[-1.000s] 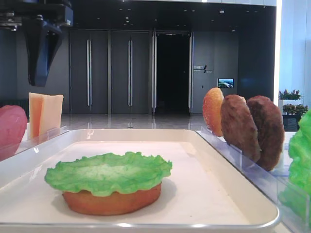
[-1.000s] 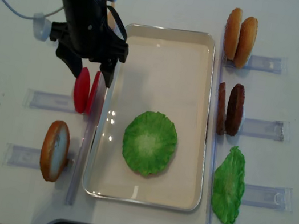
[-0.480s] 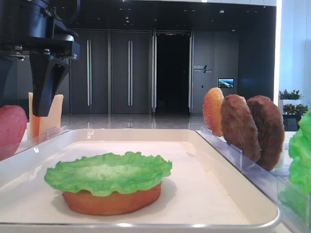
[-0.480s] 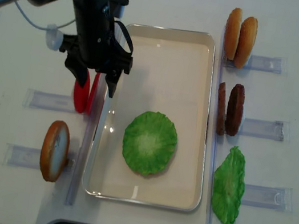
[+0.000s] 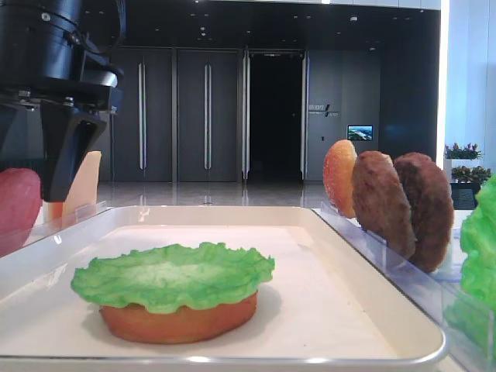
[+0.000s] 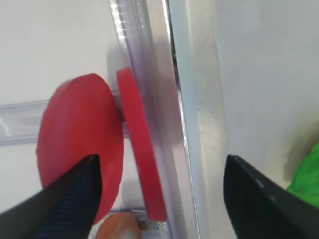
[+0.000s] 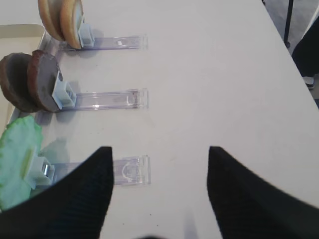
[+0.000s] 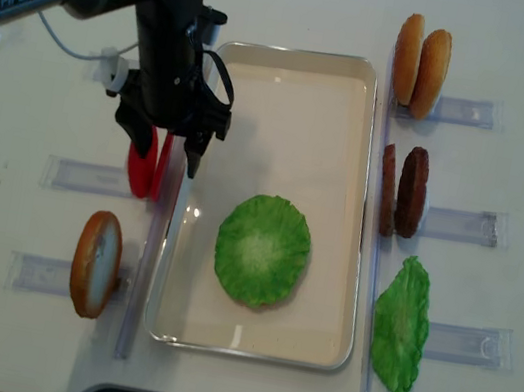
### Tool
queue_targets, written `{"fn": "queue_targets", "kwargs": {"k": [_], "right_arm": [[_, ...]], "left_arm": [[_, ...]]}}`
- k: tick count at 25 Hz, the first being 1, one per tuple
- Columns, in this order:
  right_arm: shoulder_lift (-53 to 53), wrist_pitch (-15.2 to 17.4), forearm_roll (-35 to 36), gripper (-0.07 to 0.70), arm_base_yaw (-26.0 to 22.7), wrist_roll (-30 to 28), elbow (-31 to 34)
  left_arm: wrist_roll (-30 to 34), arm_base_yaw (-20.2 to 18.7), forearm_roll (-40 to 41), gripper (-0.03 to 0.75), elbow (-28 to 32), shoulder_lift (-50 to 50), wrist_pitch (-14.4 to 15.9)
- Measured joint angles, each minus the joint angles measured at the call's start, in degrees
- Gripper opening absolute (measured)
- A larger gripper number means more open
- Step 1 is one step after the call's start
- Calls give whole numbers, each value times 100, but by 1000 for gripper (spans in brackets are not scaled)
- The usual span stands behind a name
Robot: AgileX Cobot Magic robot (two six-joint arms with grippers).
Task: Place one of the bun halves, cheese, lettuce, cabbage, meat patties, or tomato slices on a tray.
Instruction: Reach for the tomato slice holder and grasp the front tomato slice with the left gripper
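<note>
The black left gripper (image 8: 165, 147) hangs over the two flat, round red tomato slices (image 8: 148, 164), which stand on edge in a clear plastic rack (image 8: 83, 175) just beside the left rim of the large cream-white rectangular tray (image 8: 296, 60). Its jaws stand wide apart and hold nothing — in the left wrist view one dark fingertip (image 6: 65, 199) shows in front of the outer slice and the other over the tray's side, with the inner slice between them. On the tray lies a golden-brown round bun half (image 5: 178, 322) with a bright green ruffled lettuce leaf (image 8: 262, 250) resting flat on top of it, toward the near end of the tray. Left of the tray, nearer the front, another orange-brown bun half with a pale face (image 8: 96, 263) stands upright in its own rack. In the low exterior view, thin pale yellow-orange cheese slices (image 5: 85, 182) stand behind the left gripper. Right of the tray stand two more golden bun halves (image 8: 419, 59), two dark-brown, rough meat patties (image 8: 402, 191) and a second green lettuce leaf (image 8: 401, 325) — each set in a clear rack. The right gripper (image 7: 159, 199) shows only in its own wrist view, jaws spread apart and empty above the bare white tabletop (image 7: 209, 74) beside those racks.
</note>
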Motion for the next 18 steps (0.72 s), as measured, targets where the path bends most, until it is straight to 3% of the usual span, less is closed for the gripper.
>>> {"fn": "queue_targets", "kwargs": {"k": [9,12,15,18], "right_arm": [[0,0,0,426,0,0,0],[0,0,0,426,0,0,0],[0,0,0,426,0,0,0],[0,0,0,426,0,0,0]], "left_arm": [[0,0,72,577,0,0,49],[0,0,131,538,0,0,55],[0,0,173,416,0,0,60],[0,0,186,220,0,0,67]]}}
